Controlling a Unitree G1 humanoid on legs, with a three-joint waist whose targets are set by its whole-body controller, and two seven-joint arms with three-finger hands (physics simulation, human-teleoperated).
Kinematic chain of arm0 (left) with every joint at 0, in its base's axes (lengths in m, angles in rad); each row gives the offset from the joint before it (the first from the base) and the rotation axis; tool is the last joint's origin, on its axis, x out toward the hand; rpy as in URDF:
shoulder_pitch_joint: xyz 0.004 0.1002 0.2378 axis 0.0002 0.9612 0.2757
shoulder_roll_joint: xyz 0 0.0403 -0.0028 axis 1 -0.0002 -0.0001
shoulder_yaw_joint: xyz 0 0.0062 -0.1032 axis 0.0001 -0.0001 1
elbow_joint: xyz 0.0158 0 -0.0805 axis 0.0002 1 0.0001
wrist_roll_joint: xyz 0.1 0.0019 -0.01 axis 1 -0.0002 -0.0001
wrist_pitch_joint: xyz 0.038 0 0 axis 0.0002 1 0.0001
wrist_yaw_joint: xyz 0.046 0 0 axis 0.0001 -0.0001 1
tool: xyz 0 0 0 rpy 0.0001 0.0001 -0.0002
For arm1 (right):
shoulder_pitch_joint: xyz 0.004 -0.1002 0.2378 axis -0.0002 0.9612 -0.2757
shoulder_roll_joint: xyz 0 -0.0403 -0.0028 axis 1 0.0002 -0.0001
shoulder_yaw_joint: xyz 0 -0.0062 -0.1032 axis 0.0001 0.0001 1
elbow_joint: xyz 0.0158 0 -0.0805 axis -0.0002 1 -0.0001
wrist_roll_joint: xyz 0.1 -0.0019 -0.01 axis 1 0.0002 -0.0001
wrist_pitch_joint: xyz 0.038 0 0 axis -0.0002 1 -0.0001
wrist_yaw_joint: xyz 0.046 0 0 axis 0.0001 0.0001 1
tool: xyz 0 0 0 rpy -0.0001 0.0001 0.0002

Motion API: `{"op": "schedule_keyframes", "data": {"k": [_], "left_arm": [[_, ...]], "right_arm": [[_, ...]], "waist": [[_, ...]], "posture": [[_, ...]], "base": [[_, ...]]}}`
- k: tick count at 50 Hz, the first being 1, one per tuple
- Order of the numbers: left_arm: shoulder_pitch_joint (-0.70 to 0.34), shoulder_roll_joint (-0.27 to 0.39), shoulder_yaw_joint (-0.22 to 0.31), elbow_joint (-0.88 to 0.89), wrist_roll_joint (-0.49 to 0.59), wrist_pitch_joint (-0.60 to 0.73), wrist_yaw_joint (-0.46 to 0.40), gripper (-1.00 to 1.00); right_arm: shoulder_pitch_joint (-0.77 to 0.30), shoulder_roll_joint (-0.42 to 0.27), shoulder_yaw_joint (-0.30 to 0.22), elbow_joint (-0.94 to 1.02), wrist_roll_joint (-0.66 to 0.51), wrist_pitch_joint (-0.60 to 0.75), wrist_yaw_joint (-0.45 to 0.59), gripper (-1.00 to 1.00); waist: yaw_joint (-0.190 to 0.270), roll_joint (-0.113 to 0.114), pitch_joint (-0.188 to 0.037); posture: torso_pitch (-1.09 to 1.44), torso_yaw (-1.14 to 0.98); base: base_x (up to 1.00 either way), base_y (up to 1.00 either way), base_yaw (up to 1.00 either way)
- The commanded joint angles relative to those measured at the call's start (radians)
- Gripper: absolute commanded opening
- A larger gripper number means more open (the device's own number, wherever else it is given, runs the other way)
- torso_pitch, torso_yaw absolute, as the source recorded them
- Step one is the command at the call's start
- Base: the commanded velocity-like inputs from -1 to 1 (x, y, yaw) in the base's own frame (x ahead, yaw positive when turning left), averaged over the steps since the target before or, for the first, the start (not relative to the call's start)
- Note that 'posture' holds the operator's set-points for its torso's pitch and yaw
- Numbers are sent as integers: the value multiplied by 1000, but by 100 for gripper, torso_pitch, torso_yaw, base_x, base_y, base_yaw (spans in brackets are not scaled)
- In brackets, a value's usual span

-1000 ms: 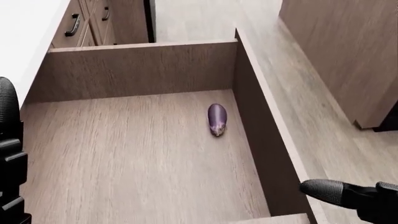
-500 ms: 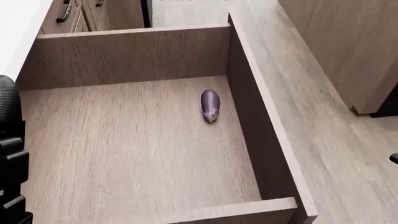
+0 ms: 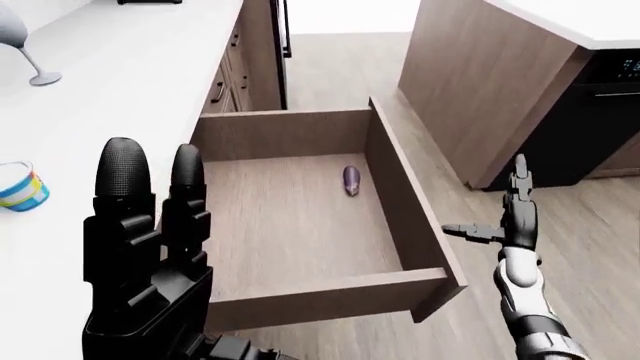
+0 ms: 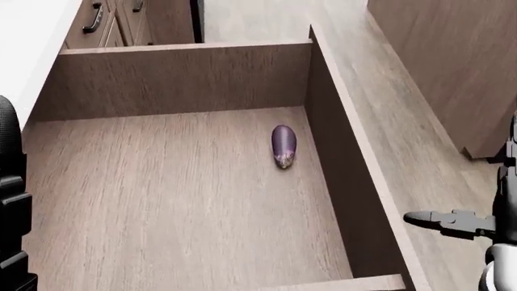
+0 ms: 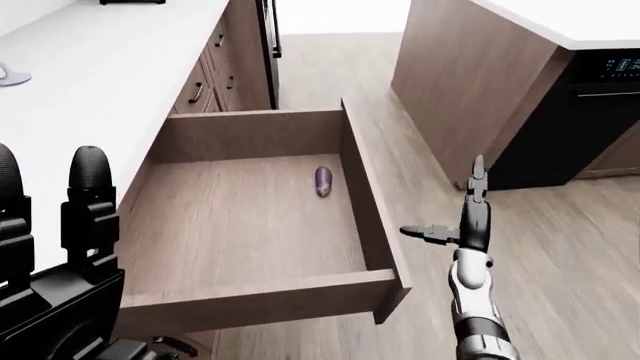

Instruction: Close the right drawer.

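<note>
The right drawer (image 3: 412,206) stands pulled far out from under the white counter; its long panel runs down the right side of the left-eye view. A purple eggplant (image 4: 283,145) lies inside near that panel. My right hand (image 3: 492,204) is open, fingers upright and thumb pointing left at the panel. It stands a short way to the panel's right, apart from it. It also shows at the right edge of the head view (image 4: 453,209). My left hand (image 3: 154,171) is open and empty at the lower left, fingers upright, over the counter's edge.
The white counter (image 3: 110,82) carries a grey wine glass (image 3: 25,41) and a small blue and yellow cup (image 3: 20,187). Closed drawers with dark handles (image 3: 217,96) lie beyond. A wooden island (image 3: 480,82) and a black oven (image 3: 600,112) stand at right, across a strip of wood floor.
The head view shifted down, then back up. My right hand left the bottom right corner, went almost out of view, and now stands raised at the right edge, thumb toward the drawer panel.
</note>
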Motion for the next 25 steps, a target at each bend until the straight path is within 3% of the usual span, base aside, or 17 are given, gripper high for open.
{"op": "schedule_keyframes", "data": {"k": [1, 7, 14, 18, 25], "left_arm": [[-1, 0, 0, -34, -3, -23, -2, 100], [0, 0, 0, -32, -2, -26, -2, 100], [-1, 0, -1, -28, -1, -30, -2, 100], [0, 0, 0, -24, -2, -34, -3, 100], [-2, 0, 2, -25, -4, -29, -4, 100]], "right_arm": [[-38, -16, 1, 19, -9, -62, -14, 100], [-92, -9, 29, 188, -32, -136, -44, 100], [-86, -5, 41, 215, -37, -148, -57, 100], [-87, 15, 47, 209, -24, -163, 5, 100], [-85, 29, 62, 184, -48, -151, 24, 100]], "waist": [[-1, -5, -15], [5, -11, -14], [15, -16, -4], [15, -17, 0], [16, -20, 3]], "posture": [[0, 0], [0, 0], [0, 0], [0, 0], [0, 0]], "base": [[0, 0, 0], [0, 0, 0], [0, 0, 0], [0, 0, 0], [0, 0, 0]]}}
